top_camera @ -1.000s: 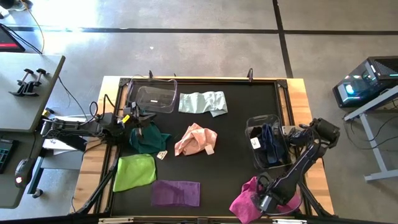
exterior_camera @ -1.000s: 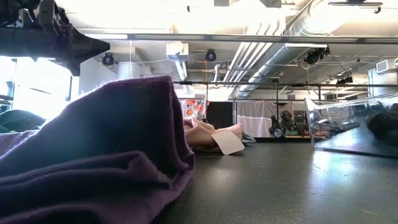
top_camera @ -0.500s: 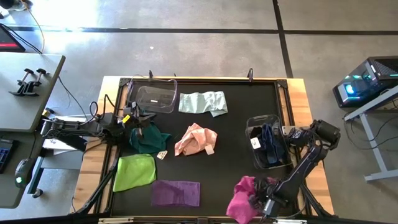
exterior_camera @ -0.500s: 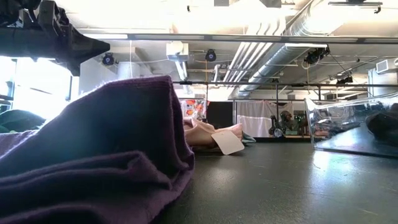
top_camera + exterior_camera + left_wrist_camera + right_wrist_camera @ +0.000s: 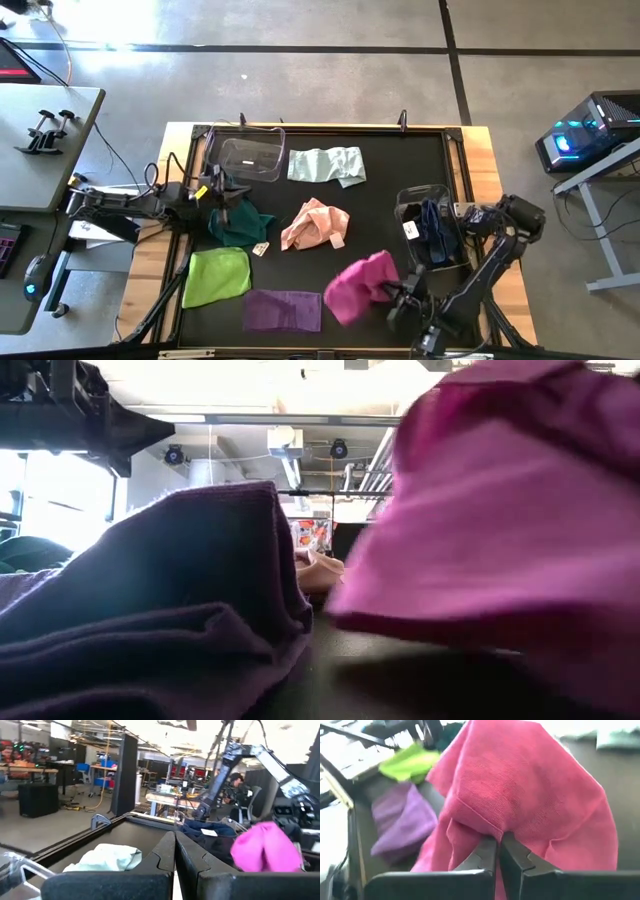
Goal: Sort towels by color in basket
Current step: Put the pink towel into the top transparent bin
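A magenta towel (image 5: 355, 283) hangs bunched over the table's near middle, with my right gripper (image 5: 392, 296) shut on it. It fills much of the low view (image 5: 500, 530). My left gripper (image 5: 222, 190) is shut at the left, just above a dark teal towel (image 5: 238, 222), holding nothing. Lying on the table are a mint towel (image 5: 326, 165), a peach-pink towel (image 5: 315, 224), a lime green towel (image 5: 217, 275) and a purple towel (image 5: 284, 309). My right gripper pinches a fold of the magenta towel (image 5: 487, 831) between its two shut fingers. The fingers come roughly level from the table's right. The cloth bulges ahead of the fingertips and drapes slack around them. It appears lifted off the table.
A clear basket (image 5: 248, 158) stands at the far left. A dark basket (image 5: 432, 232) at the right holds navy and dark towels. A black raised rim (image 5: 330, 131) borders the table. Bare tabletop lies between the peach-pink towel and the dark basket.
My right gripper has swung from the near right corner toward the table's left and a little toward the far edge. It has taken the magenta towel along. The towel has left the corner and risen into the low view, in front of the dark basket.
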{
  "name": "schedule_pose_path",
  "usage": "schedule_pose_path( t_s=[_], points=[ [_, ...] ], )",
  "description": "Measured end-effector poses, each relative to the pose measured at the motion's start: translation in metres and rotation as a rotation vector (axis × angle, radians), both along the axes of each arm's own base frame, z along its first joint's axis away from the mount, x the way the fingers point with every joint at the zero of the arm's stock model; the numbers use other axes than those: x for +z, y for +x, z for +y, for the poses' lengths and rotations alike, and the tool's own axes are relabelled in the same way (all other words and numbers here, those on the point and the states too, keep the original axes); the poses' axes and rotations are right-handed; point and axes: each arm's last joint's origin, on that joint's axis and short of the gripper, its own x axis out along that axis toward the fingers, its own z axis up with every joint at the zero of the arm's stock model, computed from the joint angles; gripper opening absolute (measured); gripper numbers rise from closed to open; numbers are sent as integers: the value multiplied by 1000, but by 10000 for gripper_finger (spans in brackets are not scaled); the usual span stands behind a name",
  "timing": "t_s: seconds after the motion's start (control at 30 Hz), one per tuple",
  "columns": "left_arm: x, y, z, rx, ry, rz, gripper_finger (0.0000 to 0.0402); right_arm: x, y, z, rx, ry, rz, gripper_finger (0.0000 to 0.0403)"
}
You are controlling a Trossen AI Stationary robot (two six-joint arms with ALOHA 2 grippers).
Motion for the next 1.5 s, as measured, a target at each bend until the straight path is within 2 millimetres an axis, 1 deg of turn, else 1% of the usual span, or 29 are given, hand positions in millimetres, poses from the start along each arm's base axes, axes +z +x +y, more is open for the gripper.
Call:
schedule_pose_path(
  t_s=[0.2,0.37,0.5,0.6,0.7,0.83,0.93,1.0,1.1,1.2,1.37,1.5],
  points=[
    [6,0,-8,-60,97,-39,0,7,22,-14,-53,-217,-97,3],
    [12,2,-15,-102,204,-51,0,8,37,-27,-99,-275,-73,3],
    [24,8,-21,-133,282,-17,0,9,46,-32,-99,-335,-31,3],
    [35,18,-26,-152,355,36,0,10,50,-34,-98,-362,-14,3],
    [47,30,-32,-168,422,94,0,10,54,-35,-109,-340,-31,3],
    [52,49,-38,-185,516,179,0,14,61,-28,-89,-318,-50,2],
    [52,62,-43,-230,595,216,1,21,74,-24,-45,-316,-41,2],
    [53,70,-46,-265,625,227,4,27,88,-27,2,-318,-22,2],
    [52,82,-51,-327,666,220,26,38,113,-41,65,-352,-10,2],
    [53,92,-56,-368,711,176,66,51,135,-66,141,-403,15,2],
    [54,105,-61,-392,723,120,148,70,155,-112,265,-436,55,2],
    [52,115,-63,-391,735,123,204,79,167,-135,402,-476,28,2]
  ],
)
